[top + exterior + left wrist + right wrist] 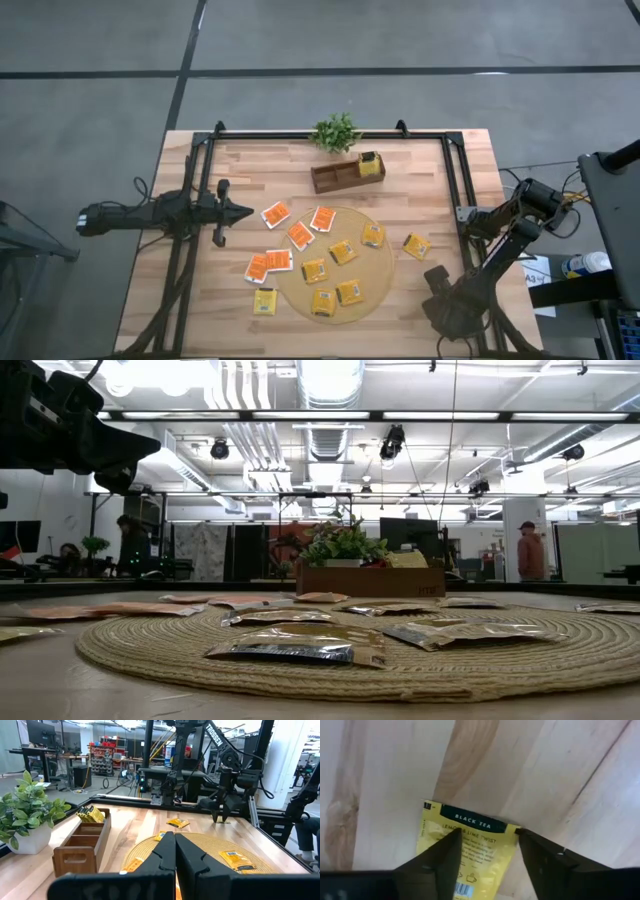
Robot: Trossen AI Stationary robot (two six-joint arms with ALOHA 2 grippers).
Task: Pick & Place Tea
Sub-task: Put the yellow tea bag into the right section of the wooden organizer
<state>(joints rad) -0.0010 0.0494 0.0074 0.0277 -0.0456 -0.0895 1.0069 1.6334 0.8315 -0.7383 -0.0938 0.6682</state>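
Yellow tea packets (343, 252) and orange-red ones (300, 235) lie flat on and around the round tan mat (385, 268). One more yellow packet (470, 851) lies flat on the bare wood near the table's right edge. My right gripper (487, 832) points down over it, open, with one finger at each side of the packet's top end. In the high view that gripper (438, 276) hides the packet. My left gripper (245, 212) hovers left of the mat, shut and empty (175, 851). My right gripper comes at the yellow packet from above, its fingertips (456, 834) standing at the two sides of the packet's dark-banded end (472, 821). Whether they touch it, I cannot tell. The packet lies flat on the table.
A wooden box (345, 175) stands at the far side of the mat, with yellow packets (370, 165) in its right compartment. A small green plant (336, 132) sits behind it. Another yellow packet (416, 245) lies just beyond my right gripper. Black frame rails (455, 180) run along the table's sides.
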